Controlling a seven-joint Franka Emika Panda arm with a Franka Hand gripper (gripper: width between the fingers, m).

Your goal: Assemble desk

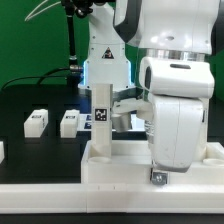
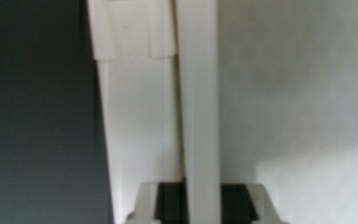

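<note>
Gripper point(image 1: 120, 115) jaws are together well to the right of the upright desk leg point(image 1: 101, 118). It looks light, stiff and slick; you'd grip its flat sides mid-height.

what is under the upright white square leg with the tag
The large white plastic rectangular tabletop. The leg stands on it; whether it sits in a socket is hidden.
</note>
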